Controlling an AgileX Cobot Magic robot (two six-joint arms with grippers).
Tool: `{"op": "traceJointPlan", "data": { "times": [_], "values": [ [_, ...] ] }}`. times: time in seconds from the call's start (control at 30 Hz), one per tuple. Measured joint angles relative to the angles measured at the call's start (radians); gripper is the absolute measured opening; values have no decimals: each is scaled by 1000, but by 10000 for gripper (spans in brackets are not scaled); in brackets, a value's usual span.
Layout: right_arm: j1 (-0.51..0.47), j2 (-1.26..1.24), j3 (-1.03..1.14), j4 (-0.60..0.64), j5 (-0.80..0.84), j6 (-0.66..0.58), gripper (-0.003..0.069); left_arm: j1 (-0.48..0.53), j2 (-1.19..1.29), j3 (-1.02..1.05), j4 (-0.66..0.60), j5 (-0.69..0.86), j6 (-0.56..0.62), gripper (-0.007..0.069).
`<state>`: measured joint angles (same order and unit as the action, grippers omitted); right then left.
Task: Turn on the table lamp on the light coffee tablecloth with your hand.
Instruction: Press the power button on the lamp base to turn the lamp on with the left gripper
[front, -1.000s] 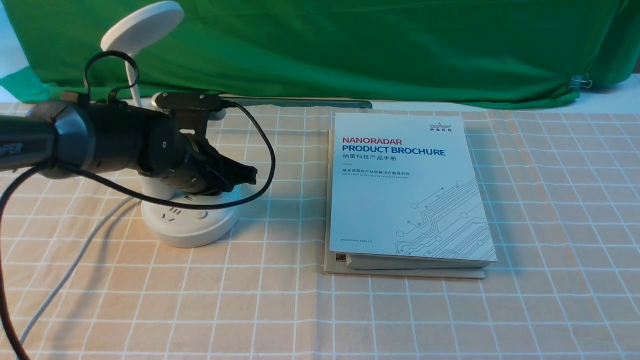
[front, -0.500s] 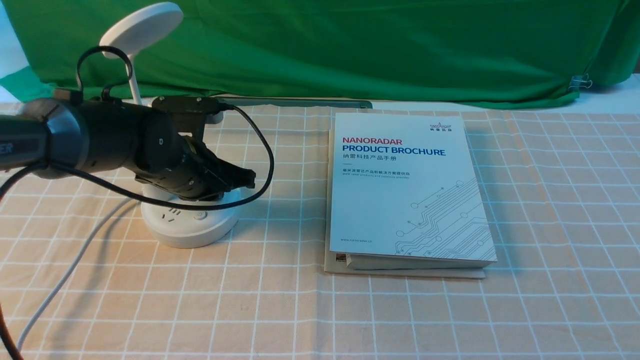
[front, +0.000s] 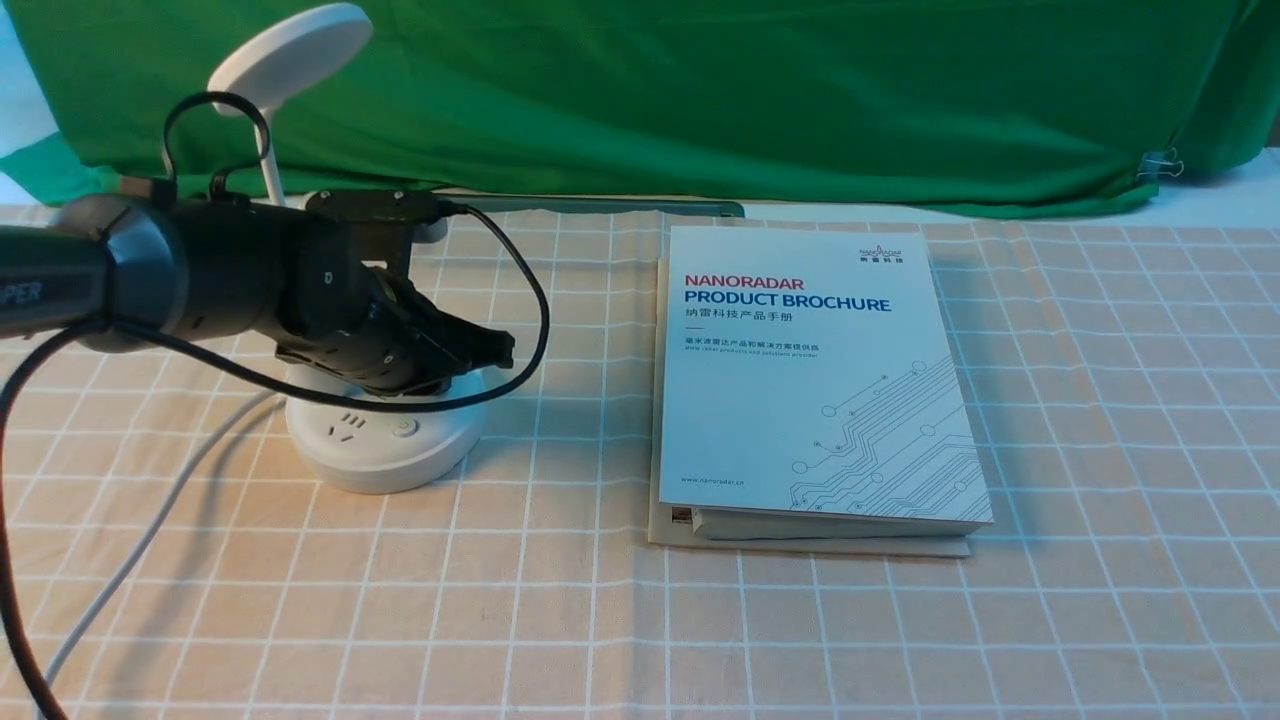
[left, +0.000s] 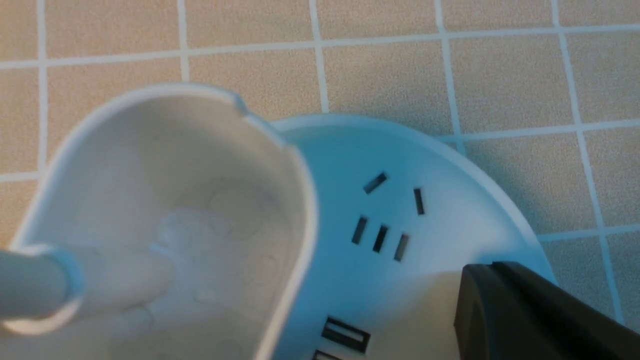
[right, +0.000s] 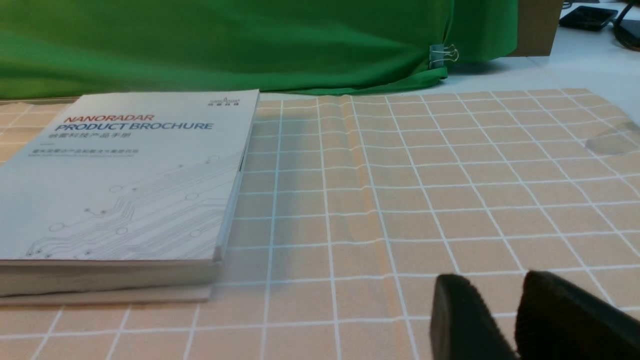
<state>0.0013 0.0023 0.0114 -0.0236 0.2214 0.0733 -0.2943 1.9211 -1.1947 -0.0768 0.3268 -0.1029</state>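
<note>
White table lamp (front: 385, 445) cup holder (left: 300, 200): neck (front: 268, 165) rooted inside | left gripper (front: 500, 347) clenched over base (left: 450, 200) | right gripper (right: 500, 285): cannot tell

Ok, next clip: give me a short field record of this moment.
lamp: table lamp on the light coffee tablecloth, robot's left; no glow visible
left hand: fingers together, over the lamp's base, touching or not unclear
right hand: low over bare cloth, holding nothing
other: Nanoradar product brochure right of lamp; green cloth behind
</note>
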Motion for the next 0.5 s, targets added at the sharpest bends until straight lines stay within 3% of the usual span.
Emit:
{"op": "traceJointPlan", "data": {
  "times": [0.23, 0.5],
  "values": [
    [0, 0, 0, 0, 0, 0, 239, 0, -122, 29, -134, 84, 109, 1],
    [0, 0, 0, 0, 0, 0, 239, -82, -611, 316, -520, 142, 444, 1]
  ]
}}
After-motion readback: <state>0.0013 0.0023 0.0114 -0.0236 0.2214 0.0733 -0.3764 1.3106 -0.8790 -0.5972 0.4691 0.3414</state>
